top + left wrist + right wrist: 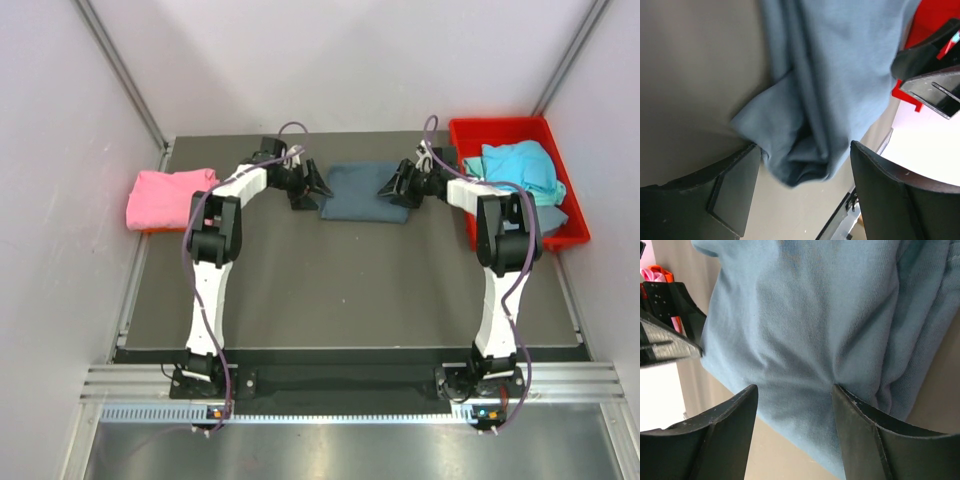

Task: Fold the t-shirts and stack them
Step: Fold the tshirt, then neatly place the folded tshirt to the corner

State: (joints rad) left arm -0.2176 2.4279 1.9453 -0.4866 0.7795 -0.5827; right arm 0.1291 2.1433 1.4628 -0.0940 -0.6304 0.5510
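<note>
Overhead view: a folded blue-grey shirt is being flanked at upper centre, with the left gripper at its left edge and the right gripper at its right. A pink shirt is being shown far left, a turquoise shirt in the red bin upper right.

Left wrist view: the blue-grey shirt's bunched corner is being straddled by jaws held apart.

Right wrist view: jaws are being held apart against the cloth filling the frame.

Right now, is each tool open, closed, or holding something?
Left tool: open, jaws astride one end of the blue-grey t-shirt, not gripping.
Right tool: open, jaws apart over the same shirt's other end, not gripping.
</note>
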